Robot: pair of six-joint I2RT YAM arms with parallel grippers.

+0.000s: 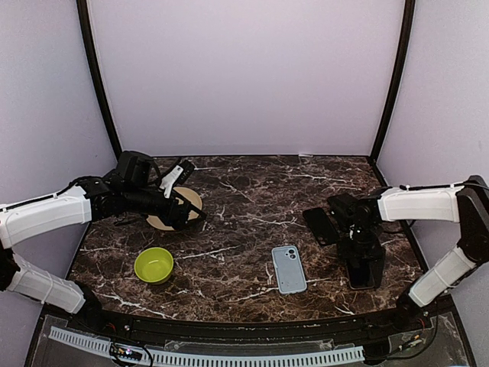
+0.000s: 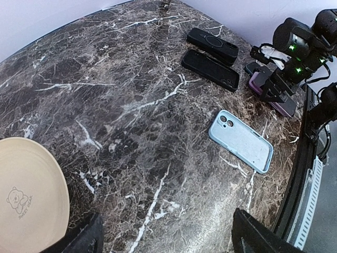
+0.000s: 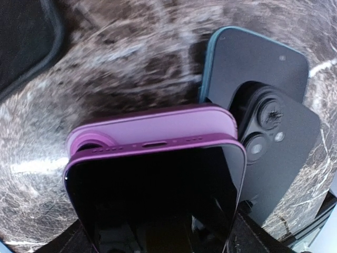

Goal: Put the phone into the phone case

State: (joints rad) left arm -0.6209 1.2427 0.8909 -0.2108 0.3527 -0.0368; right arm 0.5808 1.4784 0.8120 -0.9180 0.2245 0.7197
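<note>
In the right wrist view a phone (image 3: 158, 195) with a black screen and purple edge sits between my right gripper's (image 3: 163, 240) fingers. Its far end rests over a purple phone case (image 3: 152, 129) lying on the marble table (image 1: 244, 191). In the top view the right gripper (image 1: 365, 264) is at the right of the table. It also shows in the left wrist view (image 2: 279, 84) above the purple case (image 2: 276, 103). My left gripper (image 2: 168, 237) is open and empty, above the table next to a beige plate (image 1: 174, 208).
A light blue case (image 1: 289, 268) lies front centre. Two black cases (image 2: 212, 44) (image 2: 209, 69) lie behind the right gripper. A dark teal case (image 3: 253, 63) and a dark phone back (image 3: 279, 142) lie beside the purple case. A green bowl (image 1: 153, 264) is at front left.
</note>
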